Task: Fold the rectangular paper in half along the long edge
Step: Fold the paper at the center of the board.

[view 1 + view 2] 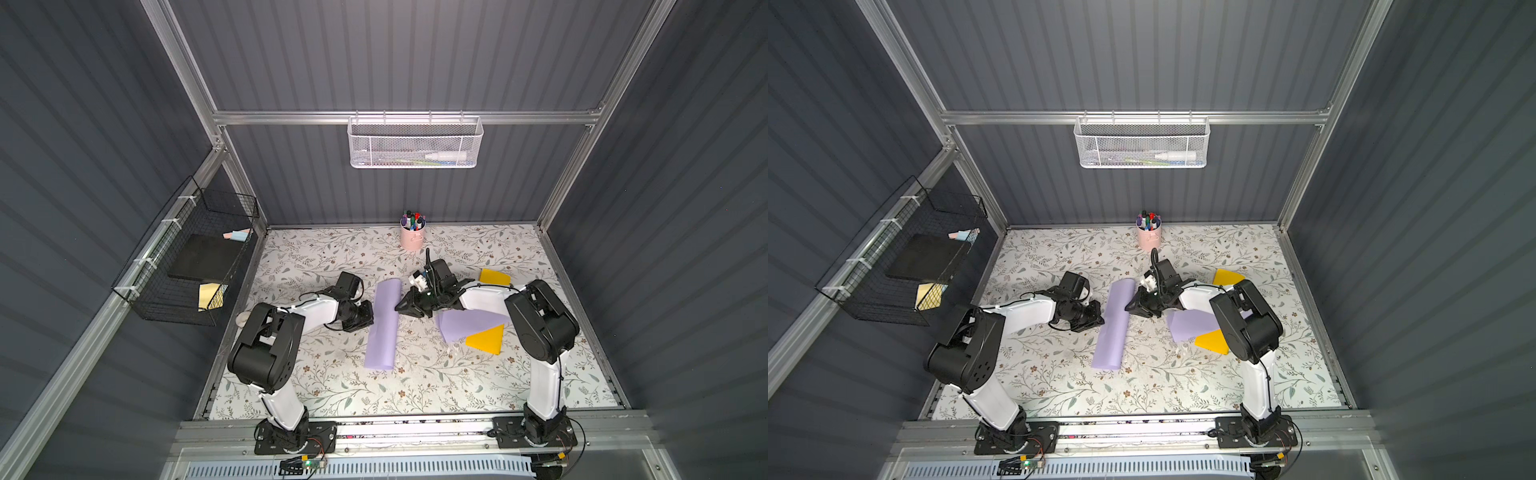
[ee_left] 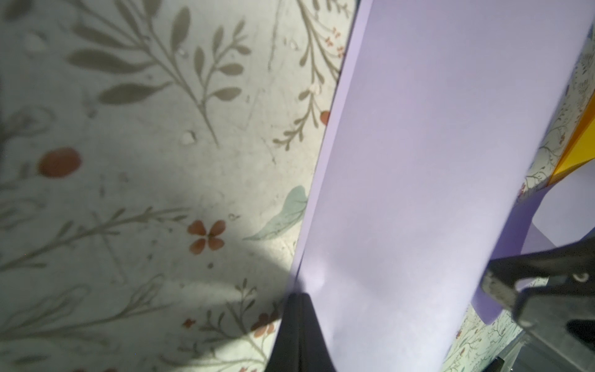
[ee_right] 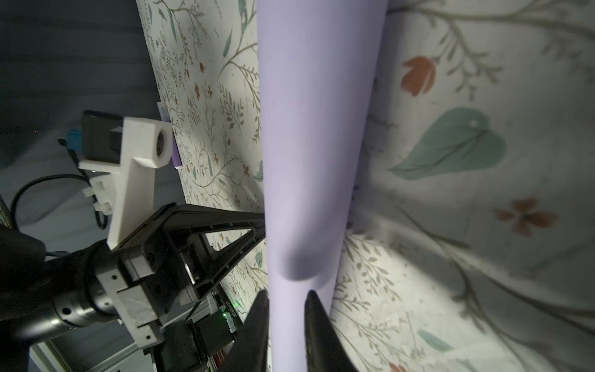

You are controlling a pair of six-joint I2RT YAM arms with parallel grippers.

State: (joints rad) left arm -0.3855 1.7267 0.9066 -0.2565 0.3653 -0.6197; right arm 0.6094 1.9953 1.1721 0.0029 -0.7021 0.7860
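- Bolted along the near edge of the tabletop (image 1: pixel 415 395), the left arm's base (image 1: pixel 293 434) and the right arm's base (image 1: pixel 536 432) are sitting closest to the lens; both arms are reaching inward toward the middle
- the purple paper (image 1: pixel 384 324) is lying in the middle of the tabletop, doubled over into a long narrow strip running from the near edge toward the far edge; its doubled side is bulging round rather than lying flat, so the crease is, I judge, not yet pressed
- the left gripper (image 2: pixel 297 299) is clenched tight, its tip touching the strip's open long side, which is facing the left edge; probably it is pinning the two loose edges so they are not sliding apart; whether they are actually caught between the jaws is being hidden by the bulging sheet
- the right gripper (image 3: pixel 285 296) is moving at the rounded side, jaws standing narrowly apart without gripping the paper and a dent showing just ahead; likely it is moving to press the bend toward a crease
- a second purple sheet (image 1: pixel 469 324) and a yellow sheet (image 1: pixel 486 338) are overlapping toward the right edge, seemingly spares; the right arm is covering part of both
- the pink cup (image 1: pixel 412 237) of pens is standing at the middle of the far edge, well apart from the work
- in both top views the fingertips are showing too small to judge any grip
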